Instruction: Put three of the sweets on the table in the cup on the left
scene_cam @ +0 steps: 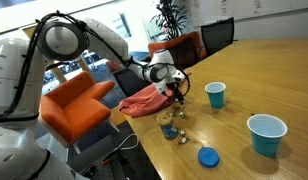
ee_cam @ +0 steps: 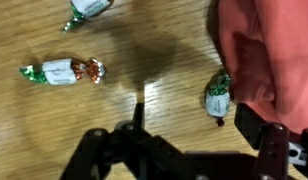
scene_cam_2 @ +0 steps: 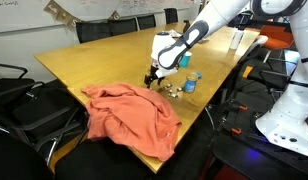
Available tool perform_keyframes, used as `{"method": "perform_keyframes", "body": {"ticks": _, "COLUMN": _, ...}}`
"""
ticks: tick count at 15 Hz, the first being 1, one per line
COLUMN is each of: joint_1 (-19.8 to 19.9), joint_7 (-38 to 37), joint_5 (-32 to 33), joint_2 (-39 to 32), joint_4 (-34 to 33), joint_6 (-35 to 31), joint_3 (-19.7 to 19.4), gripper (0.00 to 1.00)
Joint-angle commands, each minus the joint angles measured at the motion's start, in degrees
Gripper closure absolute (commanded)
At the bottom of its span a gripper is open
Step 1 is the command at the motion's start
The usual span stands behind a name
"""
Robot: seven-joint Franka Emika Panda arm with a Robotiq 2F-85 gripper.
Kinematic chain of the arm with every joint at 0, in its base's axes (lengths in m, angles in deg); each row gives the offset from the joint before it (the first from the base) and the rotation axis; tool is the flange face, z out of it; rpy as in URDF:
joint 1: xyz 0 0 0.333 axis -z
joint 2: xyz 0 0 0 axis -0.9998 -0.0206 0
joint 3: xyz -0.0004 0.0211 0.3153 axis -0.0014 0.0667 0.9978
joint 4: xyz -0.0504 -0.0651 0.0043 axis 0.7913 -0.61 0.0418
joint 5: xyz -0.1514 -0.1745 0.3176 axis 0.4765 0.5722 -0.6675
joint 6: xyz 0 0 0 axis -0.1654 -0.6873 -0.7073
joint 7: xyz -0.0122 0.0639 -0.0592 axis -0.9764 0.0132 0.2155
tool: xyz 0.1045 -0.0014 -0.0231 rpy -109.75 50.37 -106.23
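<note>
Three small wrapped sweets lie on the wooden table (ee_cam: 144,60) in the wrist view: one at the left (ee_cam: 64,71), one at the top edge (ee_cam: 89,8), and one (ee_cam: 218,98) beside the red cloth. My gripper (ee_cam: 194,122) is open just above the table. The sweet by the cloth lies between its fingers, close to the right finger. In both exterior views the gripper (scene_cam: 177,92) (scene_cam_2: 154,78) hangs at the cloth's edge. The small teal cup (scene_cam: 215,94) stands upright, apart from the gripper, further along the table.
A red cloth (scene_cam: 144,100) (scene_cam_2: 129,115) (ee_cam: 269,50) lies crumpled right beside the gripper. A short jar (scene_cam: 167,122), more sweets (scene_cam: 180,135) and a flat blue disc (scene_cam: 207,156) sit near the table edge. A wider-looking teal cup (scene_cam: 266,134) stands nearer the camera. Chairs line the table.
</note>
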Motion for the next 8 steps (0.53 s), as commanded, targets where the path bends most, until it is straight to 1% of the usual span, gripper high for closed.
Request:
{"method": "perform_keyframes", "body": {"ticks": 1, "joint_1": -1.27, "joint_7": -0.58, "joint_5": 0.52, "joint_2": -0.4, "joint_4": -0.21, "joint_6": -1.91, "joint_3": -1.37, "gripper": 0.39}}
{"method": "perform_keyframes", "body": {"ticks": 5, "joint_1": -1.86, "joint_7": -0.85, "joint_5": 0.73, "joint_2": -0.48, "joint_4": -0.14, "joint_6": -1.96, "joint_3": -2.05, "gripper": 0.71}}
{"method": "perform_keyframes", "body": {"ticks": 7, "joint_1": -2.19, "joint_7": -1.0, "joint_5": 0.85, "joint_2": -0.49, "joint_4": -0.13, "joint_6": -1.87, "joint_3": -2.33, "gripper": 0.84}}
{"method": "perform_keyframes", "body": {"ticks": 8, "joint_1": -2.29, "joint_7": -1.05, "joint_5": 0.87, "joint_2": -0.5, "joint_4": -0.13, "joint_6": -1.82, "joint_3": -2.39, "gripper": 0.93}}
